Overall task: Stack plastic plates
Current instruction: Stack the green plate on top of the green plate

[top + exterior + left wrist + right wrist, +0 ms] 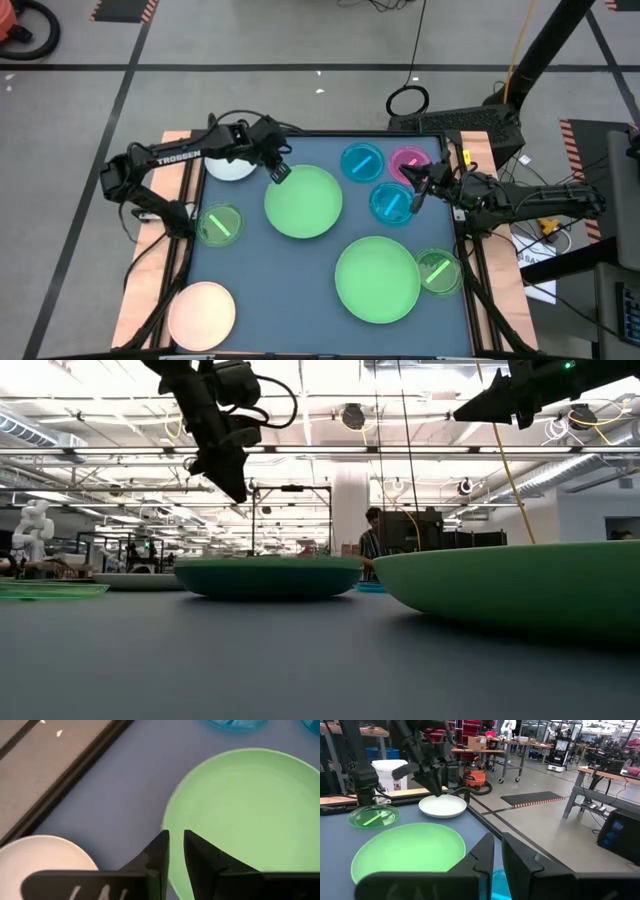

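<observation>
Plates unstacked, spread over table (300, 262). Left gripper (279, 172) hangs over green plate (304, 202) rim, fingers nearly closed, empty (poised for edge grab?). Right gripper (418, 190) over blue plate (391, 203), empty, near-closed.

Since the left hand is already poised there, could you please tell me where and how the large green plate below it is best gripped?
Grip the raised rim of the large green plate at its edge nearest the white plate, coming down from above. The plate lies flat, so only its thin upturned rim offers purchase. The left hand hovers right over that edge, fingers nearly closed; they probably need opening first.
</observation>
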### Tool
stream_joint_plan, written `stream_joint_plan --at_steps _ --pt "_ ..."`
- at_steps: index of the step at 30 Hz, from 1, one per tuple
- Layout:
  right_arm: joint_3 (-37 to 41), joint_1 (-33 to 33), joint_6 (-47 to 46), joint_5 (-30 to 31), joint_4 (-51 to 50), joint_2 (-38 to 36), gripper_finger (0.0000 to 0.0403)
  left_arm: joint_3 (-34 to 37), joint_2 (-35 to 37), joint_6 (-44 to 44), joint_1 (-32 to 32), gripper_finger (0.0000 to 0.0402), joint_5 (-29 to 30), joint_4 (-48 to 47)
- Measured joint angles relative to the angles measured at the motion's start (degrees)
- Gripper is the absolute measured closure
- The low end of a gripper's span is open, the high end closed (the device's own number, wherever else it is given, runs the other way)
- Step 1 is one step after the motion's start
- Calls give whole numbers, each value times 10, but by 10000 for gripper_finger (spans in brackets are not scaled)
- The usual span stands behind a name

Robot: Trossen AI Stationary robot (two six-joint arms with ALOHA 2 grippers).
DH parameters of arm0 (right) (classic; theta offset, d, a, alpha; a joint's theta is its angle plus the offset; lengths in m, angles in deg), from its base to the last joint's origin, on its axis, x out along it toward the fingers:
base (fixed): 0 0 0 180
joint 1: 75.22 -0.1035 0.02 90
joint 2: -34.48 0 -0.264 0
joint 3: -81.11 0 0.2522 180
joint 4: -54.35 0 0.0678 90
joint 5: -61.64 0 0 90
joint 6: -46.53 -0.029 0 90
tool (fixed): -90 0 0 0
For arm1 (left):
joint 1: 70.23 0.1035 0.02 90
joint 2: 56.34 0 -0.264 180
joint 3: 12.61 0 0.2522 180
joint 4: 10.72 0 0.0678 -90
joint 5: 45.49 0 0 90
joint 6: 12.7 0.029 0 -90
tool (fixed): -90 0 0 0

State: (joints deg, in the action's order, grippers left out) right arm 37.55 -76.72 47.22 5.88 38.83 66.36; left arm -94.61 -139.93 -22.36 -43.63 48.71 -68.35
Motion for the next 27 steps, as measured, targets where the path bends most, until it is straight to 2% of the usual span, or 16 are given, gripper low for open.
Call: stream_joint_plan --at_steps 3,6,9,12,17,20,23,27 --pt "0 0 0 0 -2 0 371 0 1 -23 -24 338 -48 -45" --pt "0 0 0 0 -2 0 371 -15 4 -53 -68 337 -130 -162" --pt "0 0 1 0 -2 0 371 -20 5 -83 -153 337 -199 -276" --pt "0 0 2 0 -2 0 371 -17 5 -102 -265 337 -207 -334" --pt "0 0 2 1 -3 0 371 15 3 -132 -458 337 -223 -328" --pt "0 0 2 1 -3 0 371 32 3 -175 -551 337 -242 -282" --pt "0 0 5 1 -3 0 371 53 3 -230 -611 337 -218 -205" --pt "0 0 6 1 -2 0 371 96 -5 -294 -647 337 -187 -135"
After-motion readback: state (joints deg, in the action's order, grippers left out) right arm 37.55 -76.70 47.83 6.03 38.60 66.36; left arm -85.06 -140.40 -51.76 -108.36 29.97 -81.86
